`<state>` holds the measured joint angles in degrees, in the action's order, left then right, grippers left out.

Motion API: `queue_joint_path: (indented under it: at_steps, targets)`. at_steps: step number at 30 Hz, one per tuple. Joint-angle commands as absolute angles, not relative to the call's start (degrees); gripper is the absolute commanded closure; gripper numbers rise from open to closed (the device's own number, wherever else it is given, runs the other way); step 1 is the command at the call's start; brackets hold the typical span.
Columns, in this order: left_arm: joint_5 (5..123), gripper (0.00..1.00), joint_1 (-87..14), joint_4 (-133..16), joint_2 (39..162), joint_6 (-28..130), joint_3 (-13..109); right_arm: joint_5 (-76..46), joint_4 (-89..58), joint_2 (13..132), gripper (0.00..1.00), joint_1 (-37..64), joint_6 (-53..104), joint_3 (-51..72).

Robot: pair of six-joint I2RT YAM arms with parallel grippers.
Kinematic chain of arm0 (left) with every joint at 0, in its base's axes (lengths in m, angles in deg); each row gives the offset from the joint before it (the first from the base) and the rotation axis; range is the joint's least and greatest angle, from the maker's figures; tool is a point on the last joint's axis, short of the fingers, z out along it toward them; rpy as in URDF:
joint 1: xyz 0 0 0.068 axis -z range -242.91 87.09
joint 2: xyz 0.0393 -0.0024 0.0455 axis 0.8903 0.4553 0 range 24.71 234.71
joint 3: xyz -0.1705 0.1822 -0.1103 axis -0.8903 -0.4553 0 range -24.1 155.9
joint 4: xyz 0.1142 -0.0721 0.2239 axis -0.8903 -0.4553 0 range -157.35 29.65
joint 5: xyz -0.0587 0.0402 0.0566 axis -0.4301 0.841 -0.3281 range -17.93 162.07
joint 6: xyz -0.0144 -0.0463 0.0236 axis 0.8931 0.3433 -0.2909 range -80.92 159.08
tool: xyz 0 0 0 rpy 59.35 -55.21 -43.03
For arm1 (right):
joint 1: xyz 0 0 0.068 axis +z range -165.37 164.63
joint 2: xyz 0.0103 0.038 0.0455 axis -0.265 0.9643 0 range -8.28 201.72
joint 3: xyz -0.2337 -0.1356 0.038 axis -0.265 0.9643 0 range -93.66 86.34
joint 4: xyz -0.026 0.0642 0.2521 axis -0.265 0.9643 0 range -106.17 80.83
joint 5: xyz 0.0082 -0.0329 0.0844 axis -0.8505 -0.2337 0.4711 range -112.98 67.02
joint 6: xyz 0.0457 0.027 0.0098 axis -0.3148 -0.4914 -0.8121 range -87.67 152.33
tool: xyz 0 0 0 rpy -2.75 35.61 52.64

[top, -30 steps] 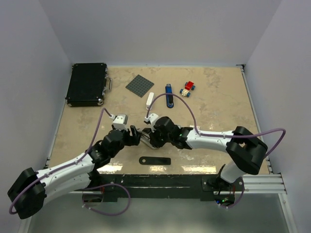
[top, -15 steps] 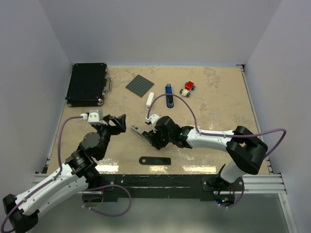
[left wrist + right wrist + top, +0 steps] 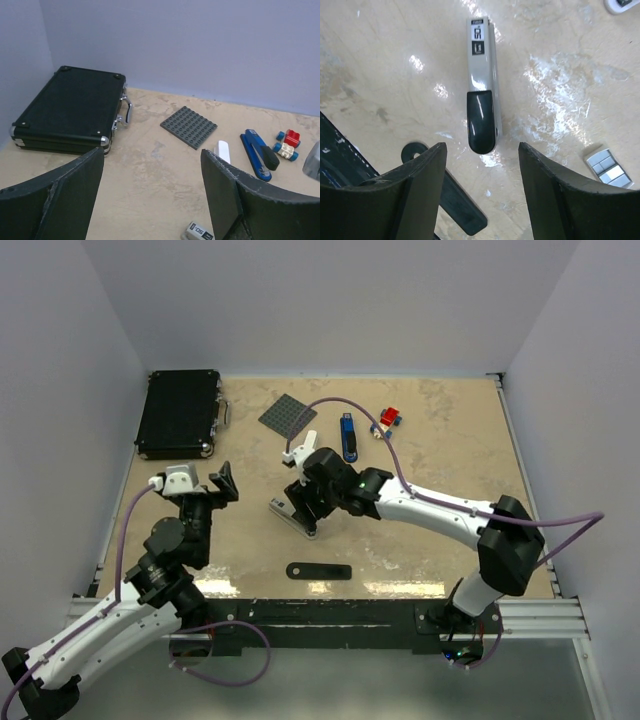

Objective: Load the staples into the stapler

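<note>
The grey stapler (image 3: 292,516) with a black end lies flat on the table; in the right wrist view (image 3: 481,85) it sits just ahead of my fingers. My right gripper (image 3: 304,500) (image 3: 481,146) hovers over its black end, open and empty. My left gripper (image 3: 222,485) (image 3: 152,152) is open and empty, well left of the stapler, whose labelled tip (image 3: 199,231) shows at the bottom edge. A small grey staples piece (image 3: 609,167) lies right of my right gripper. A small white piece (image 3: 222,150) lies beside the blue stapler (image 3: 259,155).
A black strip (image 3: 319,571) lies near the front edge. A black case (image 3: 180,412) is at the back left. A grey studded plate (image 3: 288,416), the blue stapler (image 3: 348,437) and a toy-brick car (image 3: 386,420) lie at the back. Walls enclose the table.
My left arm has pulled back to the left, away from the stapler. My right gripper has let go and moved back. The stapler now lies alone on the table.
</note>
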<state>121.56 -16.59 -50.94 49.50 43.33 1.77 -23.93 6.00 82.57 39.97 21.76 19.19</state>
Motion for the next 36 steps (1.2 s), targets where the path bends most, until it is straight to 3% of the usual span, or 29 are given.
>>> queue_joint_path:
  at_steps: [1, 11, 16, 20, 24, 36]
  targets:
    - [125.9, 0.17, -16.3, -47.5, 49.3, 40.0, 1.7, -27.2, 14.1, 86.7, 0.37, 40.3, 21.6, 13.1]
    - [125.7, 0.17, -16.9, -48.1, 48.6, 41.9, 1.7, -29.7, 21.6, 95.3, 0.41, 42.2, 22.0, 4.0]
    - [124.8, 0.17, -17.5, -48.3, 49.2, 42.1, 1.7, -29.7, 22.0, 97.2, 0.59, 42.5, 22.2, 3.1]
    - [123.7, 0.17, -18.3, -48.7, 49.8, 42.9, 2.0, -29.3, 20.9, 97.7, 0.80, 42.6, 22.8, 4.8]
    - [123.0, 0.17, -18.9, -48.9, 50.2, 43.3, 2.1, -29.0, 19.9, 99.2, 0.96, 42.6, 23.8, 7.7]
    - [120.4, 0.17, -21.0, -49.4, 50.9, 45.0, 2.2, -25.3, 13.7, 102.2, 1.00, 42.6, 22.0, 18.2]
